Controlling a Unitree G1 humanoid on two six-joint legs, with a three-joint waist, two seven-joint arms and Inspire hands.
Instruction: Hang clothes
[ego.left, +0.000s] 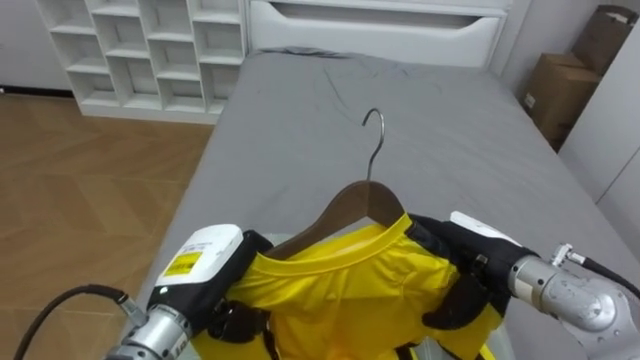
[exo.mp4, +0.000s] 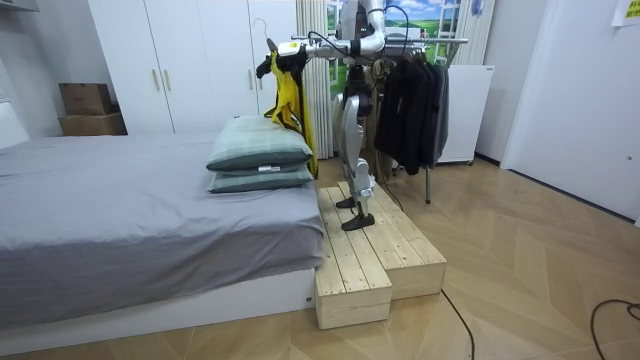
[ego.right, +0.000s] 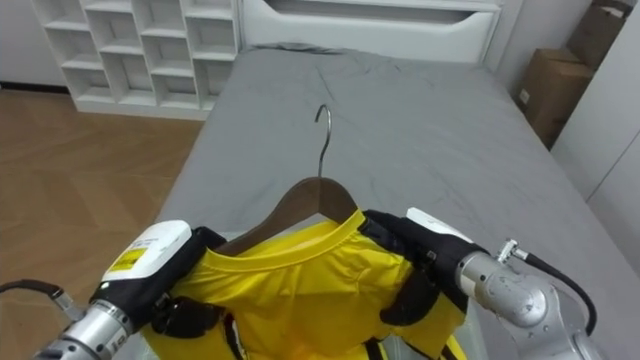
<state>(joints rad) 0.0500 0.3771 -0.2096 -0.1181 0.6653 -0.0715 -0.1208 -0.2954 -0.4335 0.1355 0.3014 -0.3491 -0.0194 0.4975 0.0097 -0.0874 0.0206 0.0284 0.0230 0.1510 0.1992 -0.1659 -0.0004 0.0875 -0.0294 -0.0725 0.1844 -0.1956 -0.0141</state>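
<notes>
grey cloth covers the wide bed (ego.left: 420, 120), which lies flat under the robot's outstretched arms; beyond the bed's far left corner stands a white shelf unit (ego.left: 150, 50) with open square compartments; in the room view the robot stands upright on a low wooden platform (exo.mp4: 380, 250) placed against the side of the bed, facing over the mattress; just behind the robot is a clothes rack (exo.mp4: 410, 100) with dark garments on it; two grey-green pillows (exo.mp4: 260, 155) are stacked on the bed near the platform; a cardboard box (ego.left: 560, 90) stands by the wall on the right of the bed; the yellow shirt (ego.left: 350, 290) is in the air above the bed, between the two hands, and its collar sits around a wooden hanger (ego.left: 350, 205); the left hand (ego.left: 215, 270) holds the left shoulder of the shirt, its dark fingers (ego.left: 232, 320) curled into the cloth; the right hand (ego.left: 470, 255) is at the right shoulder, its fingers (ego.left: 455, 300) open and not pinching the yellow cloth; the metal hook (ego.left: 377, 140) of the hanger points up and away from the robot, touching nothing.
</notes>
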